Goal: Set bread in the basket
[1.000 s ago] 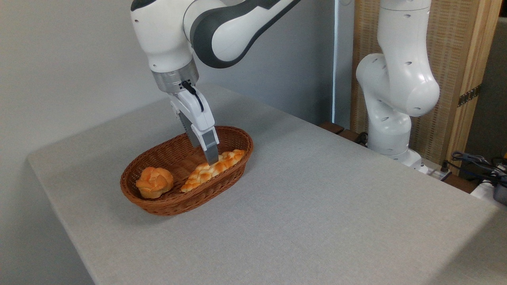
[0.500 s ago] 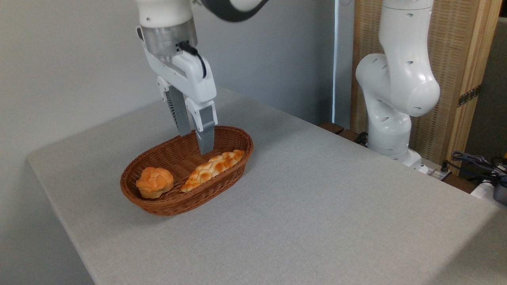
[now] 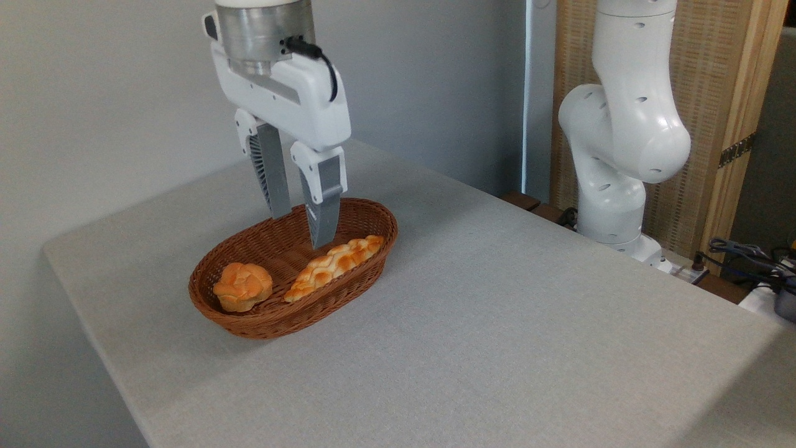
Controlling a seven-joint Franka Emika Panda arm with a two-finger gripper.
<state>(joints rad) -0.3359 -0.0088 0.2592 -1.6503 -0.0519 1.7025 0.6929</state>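
- The long braided loaf of bread (image 3: 336, 266), golden-orange on top with pale sides, lies inside the oval reddish-brown woven wicker basket (image 3: 249, 323), along the basket's right-hand wall, its far pointed end up against the rim.
- The loaf's lower flank is hidden behind the basket's near wall, so how it sits on the basket floor cannot be made out.
- A small round knotted orange bun (image 3: 243, 286) sits in the left end of the same basket, apart from the loaf.
- The white-and-grey pincer (image 3: 301, 230) hangs above the basket with its two grey fingers spread and nothing between them; the right fingertip (image 3: 322, 233) is well above the loaf, not touching it.
- A second ago the pincer was down at the loaf; since then it has risen clear and turned upright, while the loaf and bun have stayed put.
- The arm's wrist points straight down over the basket, its upper links cut off by the top edge.
- The basket rests on the grey cloth-covered bench (image 3: 497, 323), toward its left end.
- The arm's white base column (image 3: 622, 143) stands beyond the bench, well to the basket's right.
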